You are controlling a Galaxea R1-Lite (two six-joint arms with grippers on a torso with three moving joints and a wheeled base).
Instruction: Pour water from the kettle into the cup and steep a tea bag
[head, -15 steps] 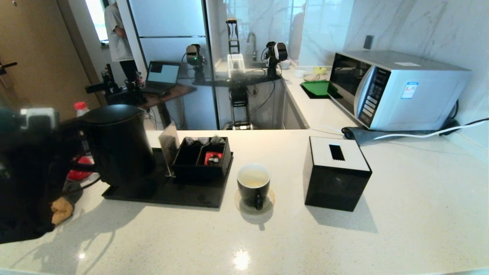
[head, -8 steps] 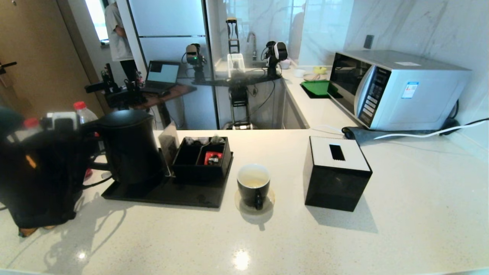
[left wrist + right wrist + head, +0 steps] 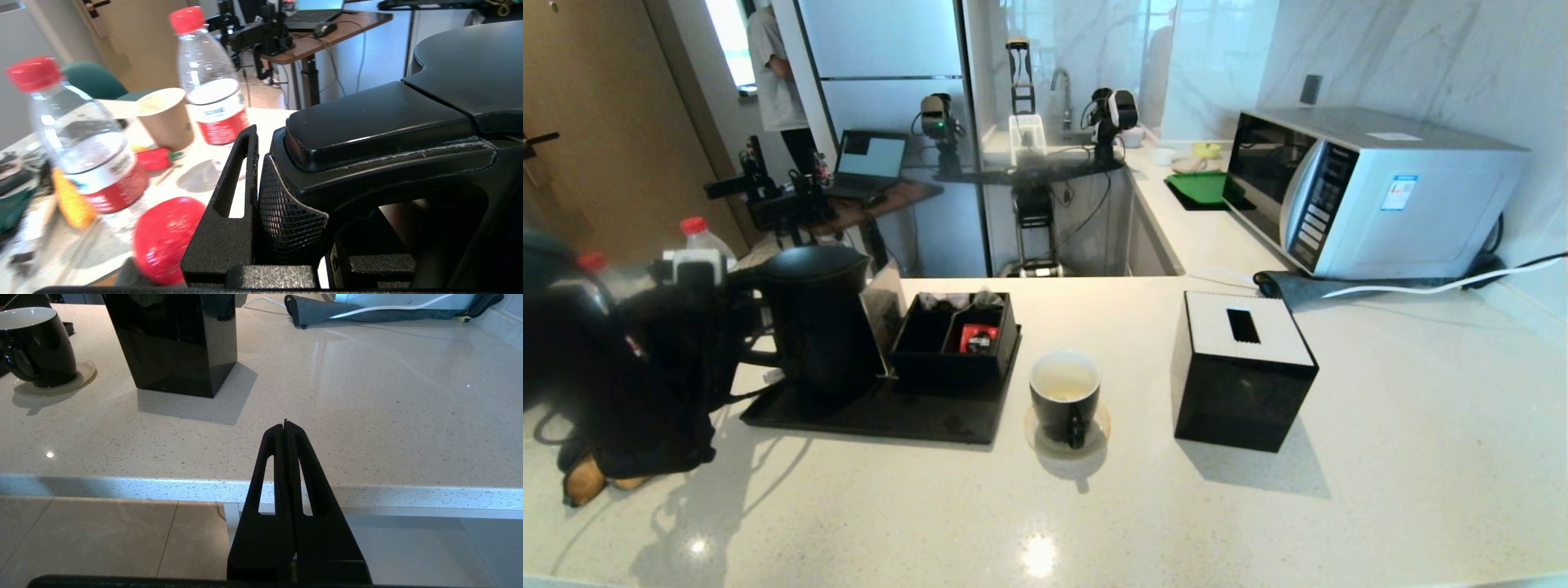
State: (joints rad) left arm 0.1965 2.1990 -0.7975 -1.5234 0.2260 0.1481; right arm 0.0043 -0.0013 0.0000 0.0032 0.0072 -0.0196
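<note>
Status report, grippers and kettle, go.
Left gripper shut on kettle handle, kettle over black tray. Right gripper shut, parked above counter height. Cup unobstructed.

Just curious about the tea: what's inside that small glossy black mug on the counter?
The small glossy black mug holds pale, faintly yellowish liquid against its white interior. No tea bag shows; the bottom isn't clear.

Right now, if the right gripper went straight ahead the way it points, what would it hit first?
Probably nothing close by: the shut right gripper sits above counter height, aimed across the counter. Depth is unclear; bare countertop lies ahead, the black box off to one side.
</note>
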